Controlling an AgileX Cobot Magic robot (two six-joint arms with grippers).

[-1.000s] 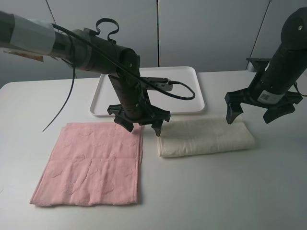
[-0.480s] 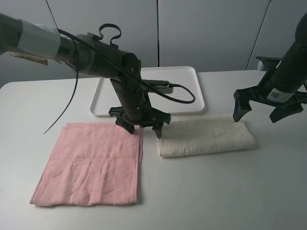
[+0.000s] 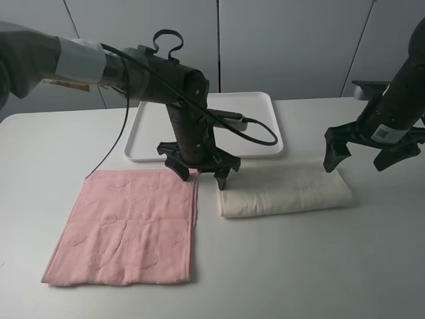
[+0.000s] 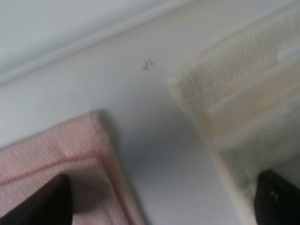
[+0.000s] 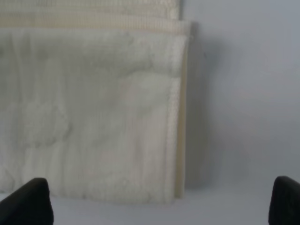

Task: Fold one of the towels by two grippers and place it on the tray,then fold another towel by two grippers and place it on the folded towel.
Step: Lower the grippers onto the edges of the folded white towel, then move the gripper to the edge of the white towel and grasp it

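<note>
- The white tabletop [image 3: 299, 266] carries everything, with a grey panelled wall behind it.
- The left arm [image 3: 133, 66] reaches in from the far left, a black cable [image 3: 255, 136] looping off it over the tray. The right arm [image 3: 398, 100] comes down from the far right.
- The tray [image 3: 143, 136] lies flat at the far middle of the tabletop, with no towel on it; the left arm hides part of it.
- The pink towel [image 3: 126, 226] is spread flat on the near left, just in front of the tray's left part.
- The cream towel [image 3: 285, 193] lies folded into a long strip to the right of the pink one, with a narrow gap of tabletop between them. It sits just in front of the tray's right part and is not on it.
- The left hand [image 3: 202, 178] is spread open and holds nothing. It hangs low over that gap, one fingertip above the pink towel's far right corner and the other above the cream towel's left end. Whether the tips touch cloth I cannot tell.
- The right hand [image 3: 356, 163] is also spread wide and empty, above the cream towel's right end.
</note>
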